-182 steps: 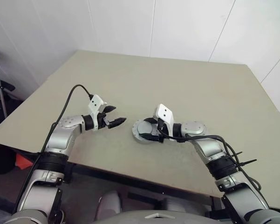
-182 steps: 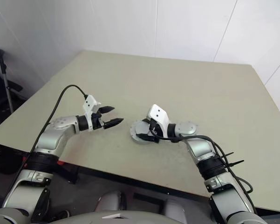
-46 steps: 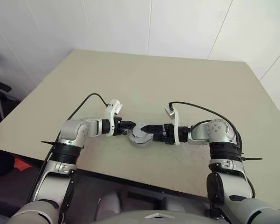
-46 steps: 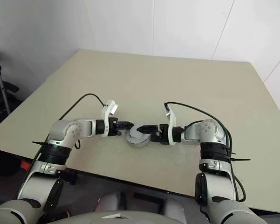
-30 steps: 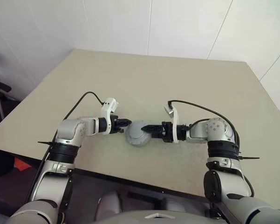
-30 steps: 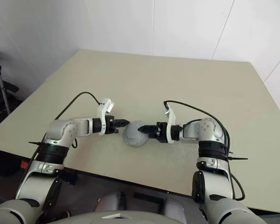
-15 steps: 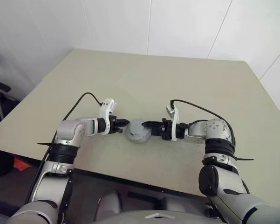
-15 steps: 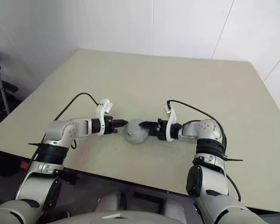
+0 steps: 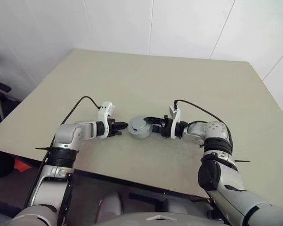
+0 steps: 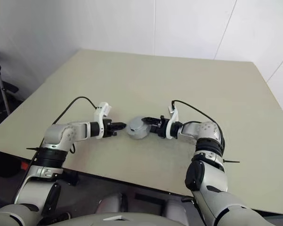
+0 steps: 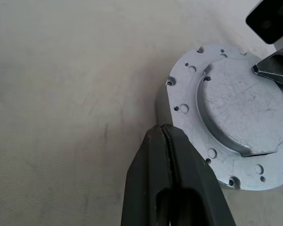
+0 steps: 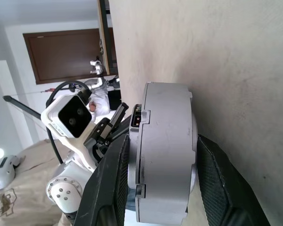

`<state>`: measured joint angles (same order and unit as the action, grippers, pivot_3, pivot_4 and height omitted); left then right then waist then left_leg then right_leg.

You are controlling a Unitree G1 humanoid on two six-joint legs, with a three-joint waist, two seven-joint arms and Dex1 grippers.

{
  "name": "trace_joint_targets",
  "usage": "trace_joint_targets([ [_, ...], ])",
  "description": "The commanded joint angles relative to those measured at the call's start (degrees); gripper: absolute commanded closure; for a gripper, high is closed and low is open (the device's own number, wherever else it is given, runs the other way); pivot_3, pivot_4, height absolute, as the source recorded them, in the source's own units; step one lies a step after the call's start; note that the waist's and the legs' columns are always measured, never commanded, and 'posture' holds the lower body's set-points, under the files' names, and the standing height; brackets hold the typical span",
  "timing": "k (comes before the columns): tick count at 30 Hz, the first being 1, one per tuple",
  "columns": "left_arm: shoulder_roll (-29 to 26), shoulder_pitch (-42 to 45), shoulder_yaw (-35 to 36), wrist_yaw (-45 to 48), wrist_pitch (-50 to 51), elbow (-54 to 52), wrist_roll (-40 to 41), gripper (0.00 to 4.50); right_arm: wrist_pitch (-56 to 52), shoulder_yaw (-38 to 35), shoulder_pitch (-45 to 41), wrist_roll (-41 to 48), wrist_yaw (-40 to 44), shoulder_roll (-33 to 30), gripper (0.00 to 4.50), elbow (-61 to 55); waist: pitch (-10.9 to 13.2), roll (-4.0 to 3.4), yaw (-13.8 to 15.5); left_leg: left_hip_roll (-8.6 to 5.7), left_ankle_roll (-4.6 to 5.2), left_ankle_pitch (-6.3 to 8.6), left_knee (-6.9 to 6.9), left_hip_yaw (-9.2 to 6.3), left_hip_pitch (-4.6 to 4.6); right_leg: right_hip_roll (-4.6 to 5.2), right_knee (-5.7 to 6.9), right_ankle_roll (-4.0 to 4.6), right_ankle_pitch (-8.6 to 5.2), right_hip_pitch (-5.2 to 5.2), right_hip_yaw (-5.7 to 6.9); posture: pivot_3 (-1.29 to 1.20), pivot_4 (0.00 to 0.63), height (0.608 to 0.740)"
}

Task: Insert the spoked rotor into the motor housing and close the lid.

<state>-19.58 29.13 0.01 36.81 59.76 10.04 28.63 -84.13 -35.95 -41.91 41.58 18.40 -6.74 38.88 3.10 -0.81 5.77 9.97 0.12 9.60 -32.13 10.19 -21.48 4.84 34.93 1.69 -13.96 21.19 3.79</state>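
Motor housing (image 9: 140, 127) now flatter, nearer left tool (image 9: 122, 126), within right tool (image 9: 149, 123).

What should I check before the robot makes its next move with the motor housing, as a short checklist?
1. Right gripper clamps the closed motor housing across its thickness: ok.
2. Lid down on the housing: ok, seam looks closed in the right wrist view.
3. Spoked rotor inside: cannot tell, hidden.
4. Left gripper shut, tip beside the housing's flange: ok.
5. Left tip touching the flange: cannot tell.
6. Housing resting on the table: no, held just above it.
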Motion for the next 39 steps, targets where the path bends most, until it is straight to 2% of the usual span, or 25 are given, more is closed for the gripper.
trace_joint_targets([
  [1, 0.7, 0.5, 2.9, -0.6, -1.5, -0.9, 1.2, 4.50, 5.0, -4.6, -4.0, 2.2, -1.5, -1.0, 2.50, 2.9, 0.0, 0.00, 0.0, 0.00, 0.00, 0.00, 0.00, 0.00, 0.00, 0.00, 0.00, 0.00, 0.00, 0.00, 0.00, 0.00, 0.000, 0.740],
  [6, 3.2, 0.3, 9.6, -2.7, -2.5, -0.5, 4.4, 4.50, 10.7, -9.4, -8.1, 4.5, -3.9, -1.5, 2.50, 8.2, 0.0, -0.01, 0.1, -0.03, 0.00, 0.00, -0.03, 0.01, -0.12, 0.02, 0.01, 0.01, 0.01, 0.09, 0.01, 0.00, 0.000, 0.740],
  [14, 5.0, 1.7, 23.3, -8.7, -1.0, 0.9, 12.0, 4.50, 10.4, -13.8, -12.7, 10.2, -7.5, -0.1, 2.50, 7.3, 0.0, -0.01, 0.0, -0.01, 0.14, 0.05, -0.11, -0.01, -0.84, -0.01, 0.10, 0.06, 0.03, 0.83, 0.11, 0.00, 0.000, 0.740],
  [17, 5.4, 1.8, 27.2, -10.9, -1.8, 0.7, 14.5, 3.88, 9.4, -15.5, -14.7, 13.4, -10.2, 0.9, 2.50, 5.5, 0.0, -0.01, 0.1, 0.03, 0.24, 0.08, -0.44, -0.03, -1.34, -0.01, 0.54, 0.08, 0.02, 1.32, 0.15, 0.00, 0.000, 0.740],
  [19, 5.8, 2.1, 29.4, -11.6, -1.5, 0.7, 16.9, 3.24, 9.3, -16.2, -15.6, 14.9, -12.1, 1.5, 2.50, 4.7, 0.0, -0.01, 0.4, 0.12, 0.27, 0.09, -0.74, -0.06, -1.73, -0.01, 0.79, 0.13, 0.00, 1.65, 0.21, 0.00, 0.000, 0.740],
  [24, 6.4, 1.8, 30.1, -12.0, -0.9, 0.6, 19.9, 1.54, 8.1, -16.4, -16.0, 18.4, -15.8, 2.8, 2.50, 2.5, 0.0, -0.01, 1.5, 0.27, 0.23, 0.11, -0.97, -0.03, -1.67, -0.01, 0.81, 0.16, 0.01, 1.48, 0.27, 0.00, 0.000, 0.740],
  [28, 9.1, 3.3, 34.3, -14.5, 4.4, 2.8, 28.4, 0.16, 7.1, -15.7, -15.2, 20.0, -17.7, 3.9, 2.50, 0.5, 0.0, -0.01, 1.9, 0.27, 0.08, 0.02, -0.97, -0.04, -1.66, -0.01, 0.85, 0.13, 0.07, 1.46, 0.28, 0.00, 0.000, 0.740],
  [33, 10.7, 4.5, 36.3, -16.4, 9.7, 4.0, 36.7, 0.07, 5.7, -15.5, -14.5, 22.2, -19.4, 5.1, 2.50, -1.5, 0.0, 0.00, 1.9, 0.27, 0.05, 0.00, -0.97, -0.05, -1.68, -0.01, 0.84, -0.10, 0.22, 1.48, 0.28, 0.00, 0.000, 0.740],
  [39, 12.0, 6.6, 36.9, -17.5, 10.5, 7.8, 42.2, 0.07, 3.6, -14.7, -13.5, 25.6, -21.8, 6.7, 2.50, -5.1, 0.0, 0.00, 1.8, 0.25, 0.05, 0.01, -0.95, -0.07, -1.68, -0.03, 0.82, -0.17, 0.25, 1.51, 0.27, 0.00, 0.000, 0.740],
])
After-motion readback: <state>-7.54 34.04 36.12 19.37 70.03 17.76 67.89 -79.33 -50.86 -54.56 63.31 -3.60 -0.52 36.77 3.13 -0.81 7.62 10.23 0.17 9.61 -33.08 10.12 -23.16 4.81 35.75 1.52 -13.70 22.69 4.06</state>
